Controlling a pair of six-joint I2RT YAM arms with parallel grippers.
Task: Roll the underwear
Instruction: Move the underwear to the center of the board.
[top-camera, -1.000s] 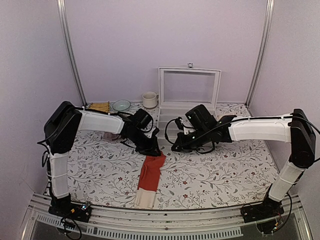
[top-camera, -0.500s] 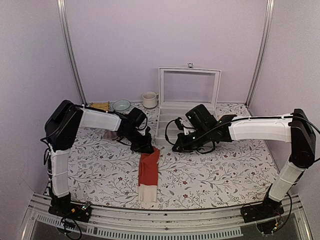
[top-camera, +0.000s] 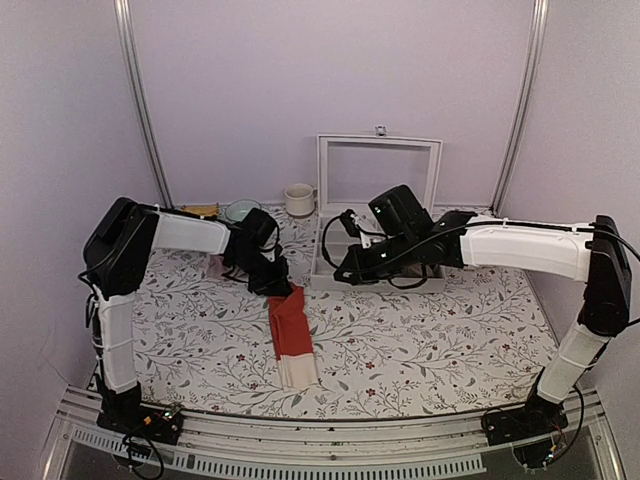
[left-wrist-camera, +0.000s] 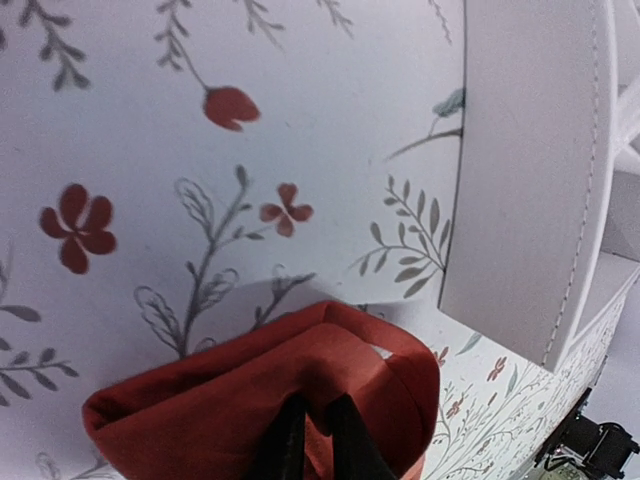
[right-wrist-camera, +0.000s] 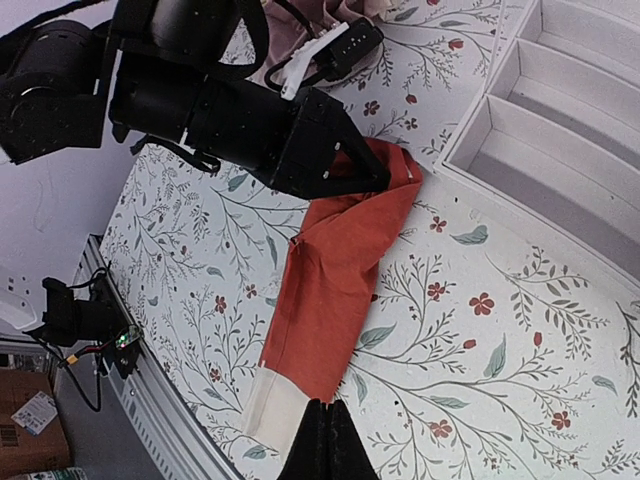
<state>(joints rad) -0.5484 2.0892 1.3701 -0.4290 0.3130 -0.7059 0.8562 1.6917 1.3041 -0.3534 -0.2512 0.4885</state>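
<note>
The underwear (top-camera: 290, 330) lies on the flowered table as a long folded red-orange strip, its cream waistband (top-camera: 298, 372) at the near end. My left gripper (top-camera: 281, 289) is shut on the strip's far end. In the left wrist view the two black fingers (left-wrist-camera: 286, 440) pinch a fold of red fabric (left-wrist-camera: 210, 400). My right gripper (top-camera: 343, 277) hovers to the right of that end, shut and empty. In the right wrist view its closed tips (right-wrist-camera: 328, 438) hang over the strip (right-wrist-camera: 345, 265) and waistband (right-wrist-camera: 268, 415).
A white compartment box (top-camera: 378, 243) with its lid raised stands just behind the right gripper, close to the strip's far end (left-wrist-camera: 520, 170). A dusty-pink cloth (top-camera: 214, 266) lies under the left arm. A mug (top-camera: 298, 199), a bowl (top-camera: 242, 210) and a yellow item (top-camera: 200, 211) sit at the back.
My left gripper has dragged the strip's far end back and to the left, and the whole strip slid away from the front edge. My right gripper moved slightly back and left.
</note>
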